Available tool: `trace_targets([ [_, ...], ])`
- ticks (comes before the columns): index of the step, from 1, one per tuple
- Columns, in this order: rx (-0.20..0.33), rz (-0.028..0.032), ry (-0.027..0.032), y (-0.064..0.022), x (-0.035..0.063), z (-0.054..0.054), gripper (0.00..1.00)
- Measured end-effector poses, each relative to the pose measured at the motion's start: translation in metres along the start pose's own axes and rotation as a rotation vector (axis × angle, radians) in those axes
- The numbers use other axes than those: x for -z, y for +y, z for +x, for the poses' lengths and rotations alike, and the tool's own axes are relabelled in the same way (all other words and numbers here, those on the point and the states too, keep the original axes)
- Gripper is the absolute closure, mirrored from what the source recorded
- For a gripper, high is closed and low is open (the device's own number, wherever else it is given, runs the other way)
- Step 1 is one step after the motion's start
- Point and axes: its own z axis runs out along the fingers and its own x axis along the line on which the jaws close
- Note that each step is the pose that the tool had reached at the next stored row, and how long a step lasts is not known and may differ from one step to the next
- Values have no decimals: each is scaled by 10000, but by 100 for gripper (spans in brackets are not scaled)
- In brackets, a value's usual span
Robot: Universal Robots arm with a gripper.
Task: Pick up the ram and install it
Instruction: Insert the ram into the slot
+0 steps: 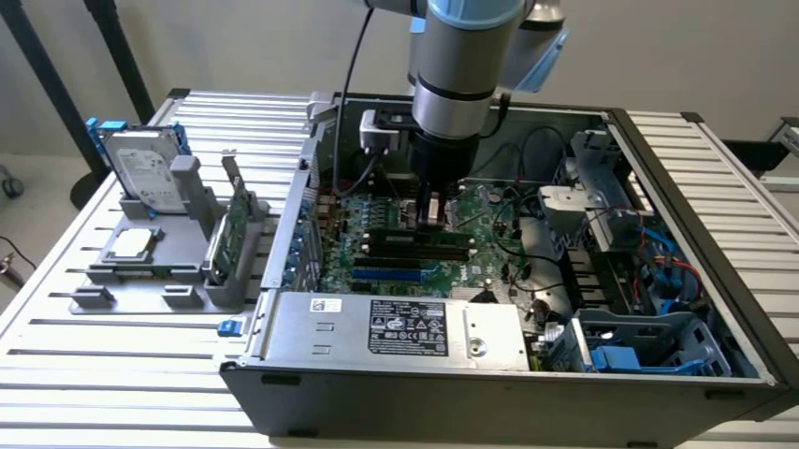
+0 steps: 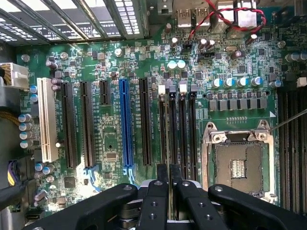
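My gripper [image 1: 433,217] reaches down into the open computer case over the green motherboard [image 1: 374,210]. The ram [image 1: 402,241], a long thin green stick, lies along the black memory slots directly under the fingers. In the wrist view the ram [image 2: 169,134] appears edge-on as a thin line running along one of the black slots [image 2: 184,134]. There my gripper [image 2: 169,175] has its two black fingers [image 2: 162,175] close together, shut on the ram's upper edge. Whether the stick is fully down in the slot is not visible.
A grey fixture outside the case on the exterior view's left holds a silver hard drive [image 1: 144,173] and a larger green card [image 1: 231,229]. The power supply [image 1: 399,327] lies in front, with cables and a drive cage [image 1: 637,341] to the exterior view's right. The CPU socket [image 2: 238,163] sits beside the slots.
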Motion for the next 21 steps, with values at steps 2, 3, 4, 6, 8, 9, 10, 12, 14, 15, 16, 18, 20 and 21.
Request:
trace_targets([
  [2,24,-1,3,0,-5,0,86],
  [3,33,0,3,0,-9,0,86],
  [4,42,1,2,-1,-13,0,86],
  [6,52,1,4,-1,-19,0,86],
  [8,61,1,3,-1,-26,0,86],
  [9,64,1,4,-1,-29,0,86],
  [10,65,1,4,-1,-32,-1,86],
  [12,65,1,3,-2,-40,-1,86],
  [14,65,1,4,-2,-47,-1,86],
  [15,65,1,4,-2,-51,-1,86],
  [16,65,1,4,-2,-55,-1,86],
  [18,65,0,6,-3,-59,-1,86],
  [20,65,1,4,-4,-76,-1,86],
  [21,64,1,4,-4,-76,-1,86],
])
